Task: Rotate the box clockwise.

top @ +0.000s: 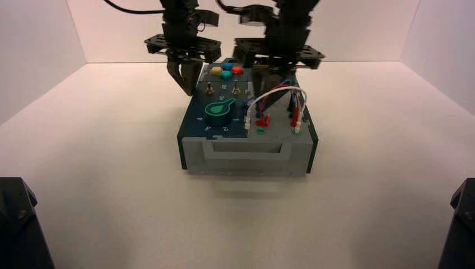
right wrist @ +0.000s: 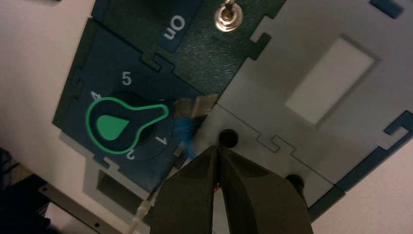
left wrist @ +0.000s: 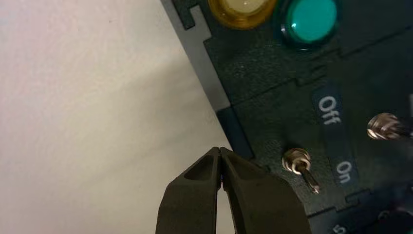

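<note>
The box (top: 246, 154) stands mid-table with a grey end handle toward the camera. It carries coloured buttons (top: 226, 70) at the far end, two toggle switches, a green dial (top: 217, 111) and plugged wires (top: 277, 103). My left gripper (top: 187, 84) is shut and empty, its tips (left wrist: 220, 150) at the box's left long edge beside a toggle switch (left wrist: 298, 163); the yellow button (left wrist: 242, 9) and teal button (left wrist: 310, 19) lie beyond. My right gripper (top: 262, 77) is shut and empty above the grey socket panel (right wrist: 292, 73), its tips (right wrist: 217, 148) near the green dial (right wrist: 122, 126).
White walls close the table on the left, back and right. Dark arm bases sit at the near left corner (top: 17, 224) and near right corner (top: 459, 224). The looped wires rise above the box's near right part.
</note>
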Robot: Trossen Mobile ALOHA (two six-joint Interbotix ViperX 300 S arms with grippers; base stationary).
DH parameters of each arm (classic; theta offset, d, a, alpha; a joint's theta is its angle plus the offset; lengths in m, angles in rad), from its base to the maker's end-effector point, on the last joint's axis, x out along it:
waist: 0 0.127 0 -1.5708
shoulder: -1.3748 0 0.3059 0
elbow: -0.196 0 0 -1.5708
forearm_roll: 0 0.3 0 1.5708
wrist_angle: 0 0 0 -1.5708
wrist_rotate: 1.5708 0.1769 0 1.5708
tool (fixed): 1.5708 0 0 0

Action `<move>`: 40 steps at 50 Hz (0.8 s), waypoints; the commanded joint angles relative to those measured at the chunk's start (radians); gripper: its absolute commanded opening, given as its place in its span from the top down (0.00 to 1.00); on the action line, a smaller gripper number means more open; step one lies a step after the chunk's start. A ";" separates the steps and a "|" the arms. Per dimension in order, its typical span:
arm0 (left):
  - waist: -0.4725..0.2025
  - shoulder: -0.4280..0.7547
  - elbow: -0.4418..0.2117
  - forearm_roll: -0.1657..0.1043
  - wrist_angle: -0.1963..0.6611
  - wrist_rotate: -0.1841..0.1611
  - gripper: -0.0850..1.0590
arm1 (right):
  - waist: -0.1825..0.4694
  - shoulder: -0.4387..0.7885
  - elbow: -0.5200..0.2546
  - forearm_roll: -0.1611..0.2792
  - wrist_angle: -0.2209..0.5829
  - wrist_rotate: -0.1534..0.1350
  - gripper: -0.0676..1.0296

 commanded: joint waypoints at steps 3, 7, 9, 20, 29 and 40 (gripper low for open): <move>0.017 -0.086 0.037 0.006 -0.014 0.000 0.96 | -0.011 -0.031 0.023 -0.008 -0.015 0.002 0.96; 0.026 -0.140 0.072 0.006 -0.015 -0.011 0.95 | -0.023 -0.061 0.032 -0.017 -0.014 0.002 0.96; 0.028 -0.167 0.083 0.008 -0.018 -0.018 0.95 | -0.029 -0.075 0.034 -0.020 -0.012 0.002 0.96; 0.043 -0.380 0.147 0.011 -0.017 -0.026 0.95 | -0.044 -0.224 0.037 -0.029 0.000 0.017 0.96; 0.043 -0.515 0.163 0.011 0.035 -0.031 0.95 | -0.044 -0.334 0.048 -0.049 0.009 0.015 0.96; 0.043 -0.699 0.206 0.011 0.037 -0.028 0.95 | -0.044 -0.495 0.112 -0.121 0.012 0.009 0.96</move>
